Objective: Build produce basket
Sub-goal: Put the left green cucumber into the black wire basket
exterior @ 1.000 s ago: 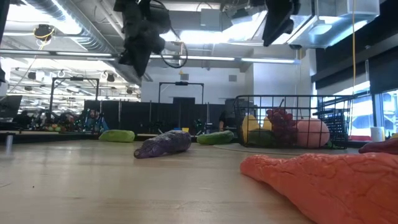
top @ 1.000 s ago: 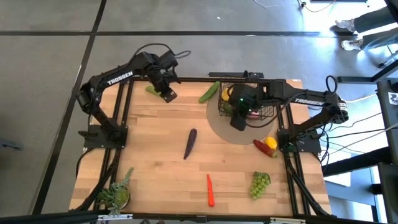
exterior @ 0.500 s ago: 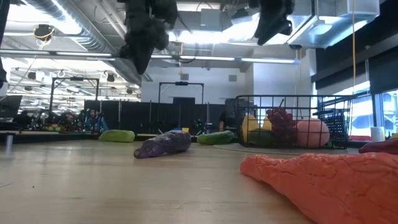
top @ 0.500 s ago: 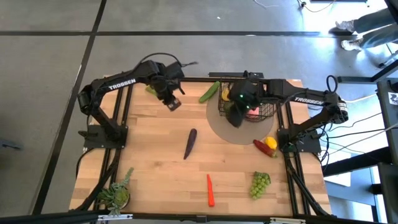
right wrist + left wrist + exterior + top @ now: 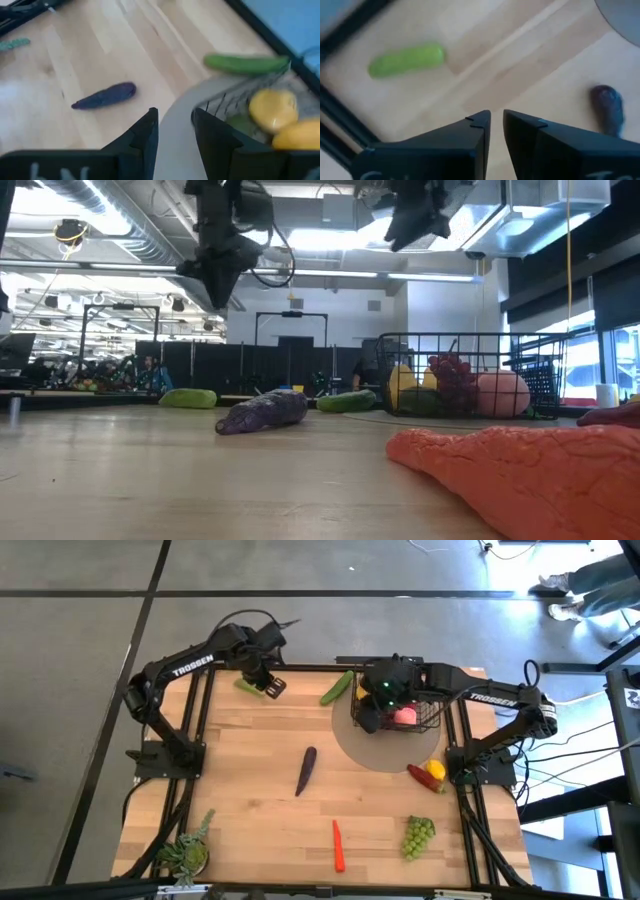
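At the far left of the wooden table [image 5: 240, 790], we find the left gripper [image 5: 272, 686] raised over the short light-green toy vegetable [image 5: 406, 60], its fingers nearly together around nothing; we judge this smooth piece light, rigid and slippery, best taken across its middle. Centre-table, the slim purple toy eggplant [image 5: 306, 770] lies alone, and we would pinch its thicker mid-section. Rightward, the long green cucumber [image 5: 337, 688] lies just beside the black wire-mesh basket [image 5: 432, 718], already holding yellow and pink produce, and above it the right gripper [image 5: 369, 720] hangs partly parted and empty.
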### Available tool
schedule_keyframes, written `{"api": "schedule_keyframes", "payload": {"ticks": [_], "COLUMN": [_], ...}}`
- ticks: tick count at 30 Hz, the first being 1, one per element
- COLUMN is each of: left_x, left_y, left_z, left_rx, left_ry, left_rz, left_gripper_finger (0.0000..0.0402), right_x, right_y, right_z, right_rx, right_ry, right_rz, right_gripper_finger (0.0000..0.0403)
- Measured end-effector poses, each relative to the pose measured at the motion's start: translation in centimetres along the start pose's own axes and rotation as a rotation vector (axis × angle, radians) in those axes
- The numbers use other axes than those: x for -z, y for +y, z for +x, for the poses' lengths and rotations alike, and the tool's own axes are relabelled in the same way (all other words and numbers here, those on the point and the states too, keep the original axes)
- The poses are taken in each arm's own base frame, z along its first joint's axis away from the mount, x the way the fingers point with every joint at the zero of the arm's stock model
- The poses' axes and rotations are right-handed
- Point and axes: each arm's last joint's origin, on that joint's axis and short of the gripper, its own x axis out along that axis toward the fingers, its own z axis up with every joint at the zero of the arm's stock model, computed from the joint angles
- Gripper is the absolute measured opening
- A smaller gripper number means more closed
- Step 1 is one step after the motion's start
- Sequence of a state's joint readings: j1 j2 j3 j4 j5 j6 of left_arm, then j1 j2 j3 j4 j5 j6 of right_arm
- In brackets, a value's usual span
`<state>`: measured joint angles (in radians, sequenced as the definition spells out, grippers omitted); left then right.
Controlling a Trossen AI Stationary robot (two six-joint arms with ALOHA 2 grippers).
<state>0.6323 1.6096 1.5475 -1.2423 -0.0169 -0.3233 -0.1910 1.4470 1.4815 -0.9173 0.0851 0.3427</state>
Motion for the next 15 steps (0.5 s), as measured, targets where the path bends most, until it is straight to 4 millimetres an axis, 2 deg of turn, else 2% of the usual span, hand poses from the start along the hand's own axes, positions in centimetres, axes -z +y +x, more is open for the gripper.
{"api": "schedule_keyframes", "payload": {"ticks": [7, 12, 15], "left_x": [-1.4, -1.9, -2.0], "left_y": [3.4, 5.1, 5.3], "left_z": [0.8, 1.4, 1.2], "left_rx": [0.023, 0.013, 0.015], "left_ry": [0.010, 0.023, 0.014], "left_rz": [0.196, 0.500, 0.696], "left_gripper_finger": [0.0041, 0.0041, 0.0041], "right_x": [-1.2, -1.4, -1.4], "right_y": [-0.7, -1.2, -1.3], "right_z": [2.4, 3.6, 4.0], "right_rx": [-0.019, -0.001, 0.004], "right_ry": [-0.021, 0.006, 0.012], "right_rz": [-0.090, -0.119, -0.135], "right_gripper_finger": [0.0119, 0.0119, 0.0119]}}
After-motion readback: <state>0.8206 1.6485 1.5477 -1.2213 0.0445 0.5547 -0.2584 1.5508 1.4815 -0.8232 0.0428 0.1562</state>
